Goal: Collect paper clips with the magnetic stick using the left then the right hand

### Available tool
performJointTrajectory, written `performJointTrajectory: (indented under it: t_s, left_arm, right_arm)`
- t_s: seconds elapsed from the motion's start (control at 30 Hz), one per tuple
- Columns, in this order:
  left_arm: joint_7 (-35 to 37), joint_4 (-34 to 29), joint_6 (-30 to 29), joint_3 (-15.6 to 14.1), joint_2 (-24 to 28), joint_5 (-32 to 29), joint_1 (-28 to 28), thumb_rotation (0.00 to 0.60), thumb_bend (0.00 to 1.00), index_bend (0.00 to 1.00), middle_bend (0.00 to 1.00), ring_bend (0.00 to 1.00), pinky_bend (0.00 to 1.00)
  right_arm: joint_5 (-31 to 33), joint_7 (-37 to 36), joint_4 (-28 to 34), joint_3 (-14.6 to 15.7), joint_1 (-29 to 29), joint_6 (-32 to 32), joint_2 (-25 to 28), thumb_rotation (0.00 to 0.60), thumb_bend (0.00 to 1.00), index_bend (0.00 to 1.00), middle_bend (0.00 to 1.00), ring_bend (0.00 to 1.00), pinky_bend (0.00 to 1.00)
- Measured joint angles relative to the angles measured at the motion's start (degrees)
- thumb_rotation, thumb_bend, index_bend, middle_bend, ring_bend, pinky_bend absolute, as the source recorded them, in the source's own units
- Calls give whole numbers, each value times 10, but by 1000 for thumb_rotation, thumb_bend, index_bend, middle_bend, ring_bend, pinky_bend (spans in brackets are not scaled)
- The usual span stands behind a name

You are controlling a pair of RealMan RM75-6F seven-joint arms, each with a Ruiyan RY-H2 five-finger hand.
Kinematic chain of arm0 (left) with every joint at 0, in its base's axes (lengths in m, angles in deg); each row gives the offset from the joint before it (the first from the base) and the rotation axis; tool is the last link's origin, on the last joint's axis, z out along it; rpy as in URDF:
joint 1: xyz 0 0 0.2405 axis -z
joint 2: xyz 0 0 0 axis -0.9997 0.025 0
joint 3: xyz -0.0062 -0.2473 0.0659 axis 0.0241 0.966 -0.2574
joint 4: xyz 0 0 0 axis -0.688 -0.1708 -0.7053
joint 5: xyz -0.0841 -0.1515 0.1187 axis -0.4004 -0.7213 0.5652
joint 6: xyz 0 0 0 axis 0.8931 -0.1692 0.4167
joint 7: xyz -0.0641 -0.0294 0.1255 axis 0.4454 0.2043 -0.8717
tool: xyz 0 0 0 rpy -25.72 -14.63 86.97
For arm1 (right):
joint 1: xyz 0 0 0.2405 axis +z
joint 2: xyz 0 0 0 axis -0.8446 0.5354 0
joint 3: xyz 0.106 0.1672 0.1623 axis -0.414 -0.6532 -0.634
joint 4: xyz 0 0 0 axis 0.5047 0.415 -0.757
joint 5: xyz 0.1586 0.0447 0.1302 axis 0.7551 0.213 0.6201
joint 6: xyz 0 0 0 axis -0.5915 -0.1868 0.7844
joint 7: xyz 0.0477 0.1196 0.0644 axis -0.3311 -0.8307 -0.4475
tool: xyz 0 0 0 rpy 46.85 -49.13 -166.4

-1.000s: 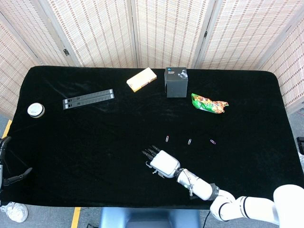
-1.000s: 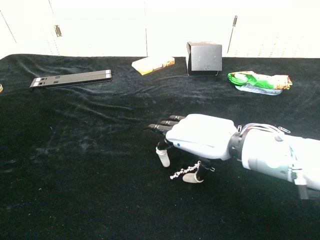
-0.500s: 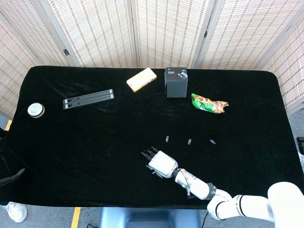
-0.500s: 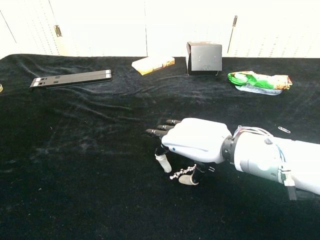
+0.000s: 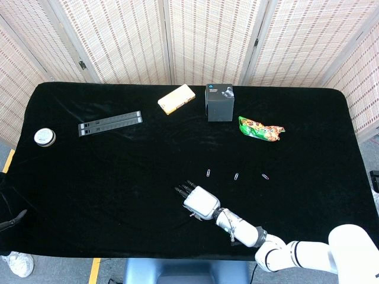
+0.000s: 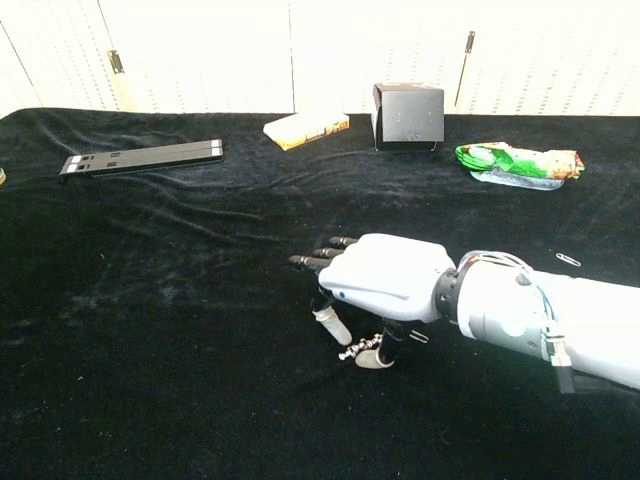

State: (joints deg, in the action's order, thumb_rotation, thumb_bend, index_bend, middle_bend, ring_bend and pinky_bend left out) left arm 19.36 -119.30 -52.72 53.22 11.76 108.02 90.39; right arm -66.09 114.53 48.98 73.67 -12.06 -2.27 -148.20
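Note:
My right hand point(image 5: 199, 201) lies palm down low over the black table point(image 5: 118, 171) near its front edge, fingers stretched out toward the left. Under the palm a short silvery beaded magnetic stick point(image 6: 356, 349) lies on the cloth, between the thumb tip and a lowered finger point(image 6: 327, 322). The thumb touches it, but no grip shows. Three paper clips point(image 5: 209, 173) point(image 5: 236, 176) point(image 5: 265, 176) lie in a row just beyond the hand. Two clips show in the chest view. A dark sliver of my left hand point(image 5: 12, 220) shows at the left edge, above table level.
Along the back stand a black box point(image 5: 219, 102), a yellow packet point(image 5: 176, 98) and a green snack bag point(image 5: 260, 129). A black strip point(image 5: 110, 123) lies at the back left, with a round tin point(image 5: 44, 137) near the left edge.
My right hand has slid a little to the left over the stick, whose left end has stayed put. The left arm has moved further out of view.

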Motion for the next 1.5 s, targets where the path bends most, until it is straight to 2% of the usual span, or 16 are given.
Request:
performJointTrajectory:
  t_s: [0.27, 0.5, 0.67, 0.83, 0.97, 1.5]
  left_arm:
    - [11, 3, 4, 5, 3, -7, -2, 600, 280, 0, 71, 129, 144]
    - [16, 5, 5, 9, 5, -10, -4, 600, 293, 0, 71, 129, 144]
    - [15, 5, 6, 10, 5, -10, -4, 600, 295, 0, 71, 129, 144]
    - [12, 4, 8, 11, 4, -10, -3, 600, 295, 0, 71, 129, 144]
    - [10, 3, 9, 11, 4, -9, -3, 600, 295, 0, 71, 129, 144]
    - [11, 3, 12, 13, 5, -9, -4, 600, 295, 0, 71, 130, 144]
  right_arm:
    - [6, -2, -14, -2, 5, 13, -6, 600, 293, 758, 125, 110, 0]
    - [9, -2, -26, 1, 10, 17, -12, 600, 303, 770, 136, 126, 0]
    - [-4, -18, -28, 4, 12, 27, -12, 600, 302, 723, 121, 129, 0]
    - [-12, -27, -27, 11, 13, 31, -4, 600, 302, 570, 85, 129, 0]
    - [-10, -25, -24, 14, 15, 29, 1, 600, 302, 513, 68, 124, 0]
    - [15, 6, -21, 13, 20, 26, 5, 600, 302, 493, 52, 121, 0]
